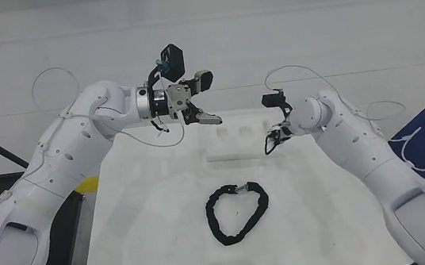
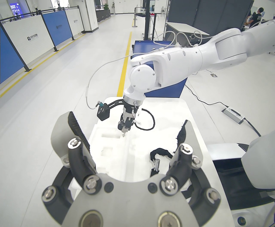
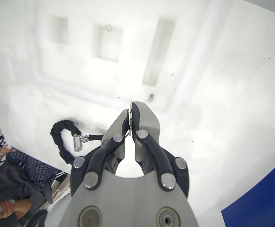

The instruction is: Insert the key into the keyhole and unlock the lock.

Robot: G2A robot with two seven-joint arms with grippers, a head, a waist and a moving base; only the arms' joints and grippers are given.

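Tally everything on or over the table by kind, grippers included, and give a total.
Chain lock: 1
Key: 1, held in the right gripper
Foam tray: 1
Small ring: 1, in a tray recess
Grippers: 2, the left gripper open, the right one shut on the key
Total: 6

The lock (image 1: pixel 210 217), a black-sleeved chain loop closed by a silver cylinder (image 3: pixel 76 143), is lying flat mid-table (image 1: pixel 146 244). The key (image 3: pixel 130 120), thin and metallic, is sitting clamped edge-on in the right gripper (image 3: pixel 130 110), apart from the lock.
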